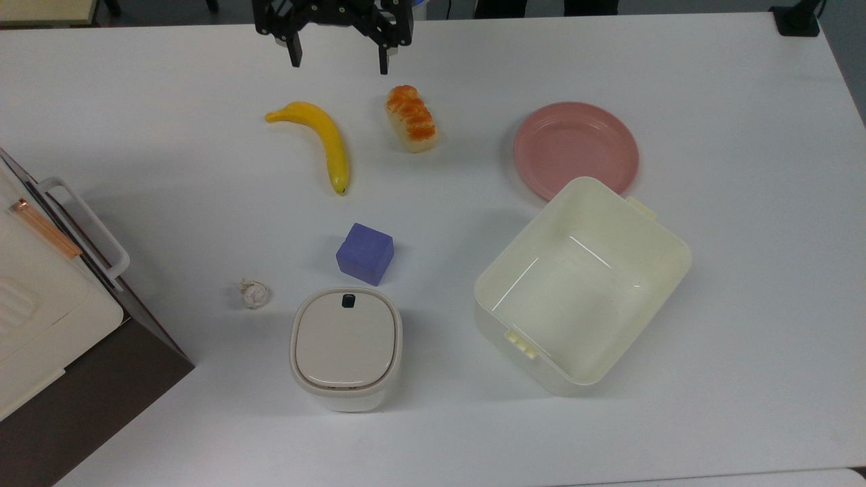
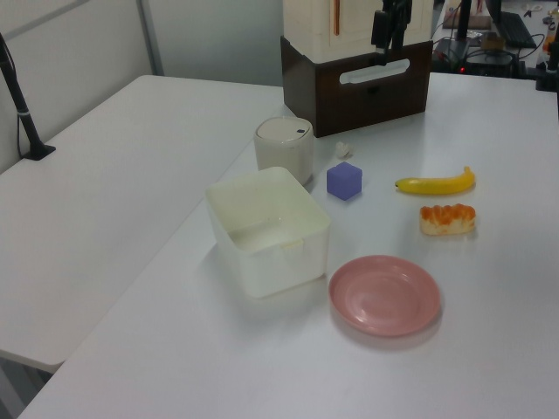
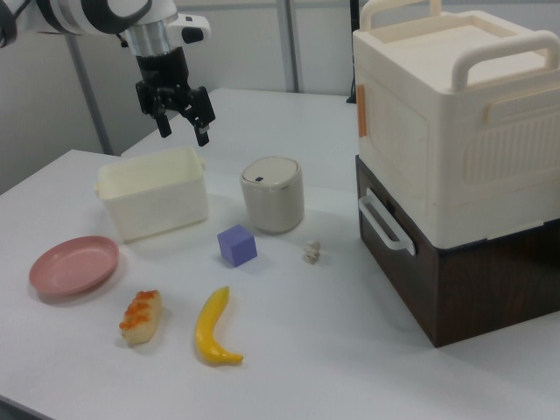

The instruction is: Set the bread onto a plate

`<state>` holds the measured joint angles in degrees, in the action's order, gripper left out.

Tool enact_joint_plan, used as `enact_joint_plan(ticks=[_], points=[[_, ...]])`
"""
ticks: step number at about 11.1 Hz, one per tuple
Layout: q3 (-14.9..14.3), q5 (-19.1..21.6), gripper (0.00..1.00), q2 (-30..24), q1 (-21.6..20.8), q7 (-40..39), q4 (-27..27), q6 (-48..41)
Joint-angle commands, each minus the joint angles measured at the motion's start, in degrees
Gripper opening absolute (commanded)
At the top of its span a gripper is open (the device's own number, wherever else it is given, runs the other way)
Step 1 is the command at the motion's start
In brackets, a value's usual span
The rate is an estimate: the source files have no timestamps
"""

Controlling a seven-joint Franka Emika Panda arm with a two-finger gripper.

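Spread wide and holding nothing, the jaws of the black two-finger gripper [image 1: 338, 61] hang above the white table [image 1: 744, 304], near the top view's upper edge and well apart from every object.

At the top view's left edge stands the largest thing, a cream plastic box with handles [image 3: 455, 114] stacked on a dark brown cabinet [image 3: 437, 271]. Next in size is the cream rectangular plastic tub [image 1: 582, 284], open at the top with nothing in it; its upper corner in the top view overlaps the rim of the round flat pink plate [image 1: 575, 145], which is also bare. A cream rounded canister with a closed lid [image 1: 346, 348] sits toward the top view's lower middle.

The yellow banana [image 1: 325, 142] lies curved on the table, and the small oblong toy bread with its glossy orange-brown top [image 1: 411, 118] lies just beside it on the top view's right, between banana and plate, touching neither. A blue-purple cube [image 1: 365, 253] rests just above the canister. Smallest is a crumpled white scrap [image 1: 254, 293], on the top view's left of the canister.

A grey floor and pale partition walls surround the table.
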<state>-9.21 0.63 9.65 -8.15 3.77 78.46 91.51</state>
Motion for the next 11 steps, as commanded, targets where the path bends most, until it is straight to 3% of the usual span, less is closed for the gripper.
enact_joint_plan(ticks=[1, 11], points=[[-0.2, -0.4, 1.0, -1.2, -0.3, 0.5, 1.2, -0.3], [-0.2, -0.7, 1.0, -1.3, -0.3, -1.7, 1.4, -1.1]])
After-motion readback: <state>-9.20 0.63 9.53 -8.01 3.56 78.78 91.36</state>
